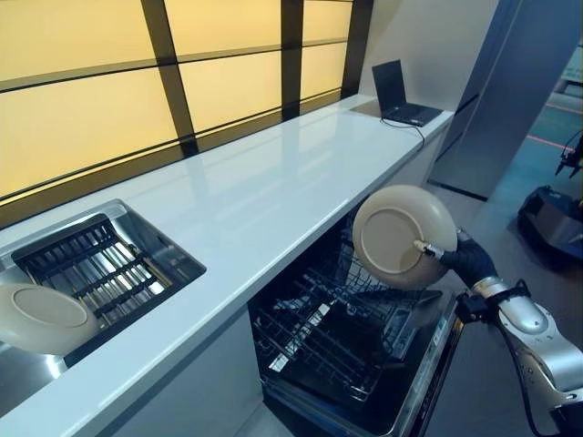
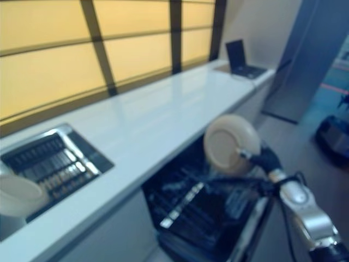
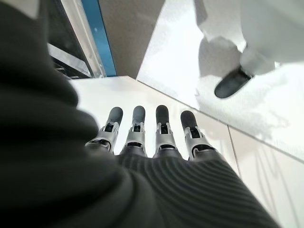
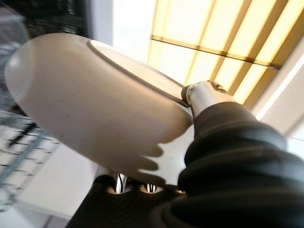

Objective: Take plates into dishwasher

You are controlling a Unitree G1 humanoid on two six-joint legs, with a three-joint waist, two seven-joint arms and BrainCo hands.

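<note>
Plate (image 1: 404, 236) above dishwasher rack (image 1: 342, 319)

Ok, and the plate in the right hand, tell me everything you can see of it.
The plate is round, cream-coloured and glossy, ceramic by the look, with a raised rim around a flat centre. It looks whole and clean. It is held up on edge, nearly upright, above the open dishwasher's dark wire rack, not yet in it. The right hand pinches its rim, thumb on the face and fingers behind. Nothing else touches it.

Warm backlit panels (image 1: 100, 118), glare on countertop (image 1: 273, 182); right eye view blurred.
</note>
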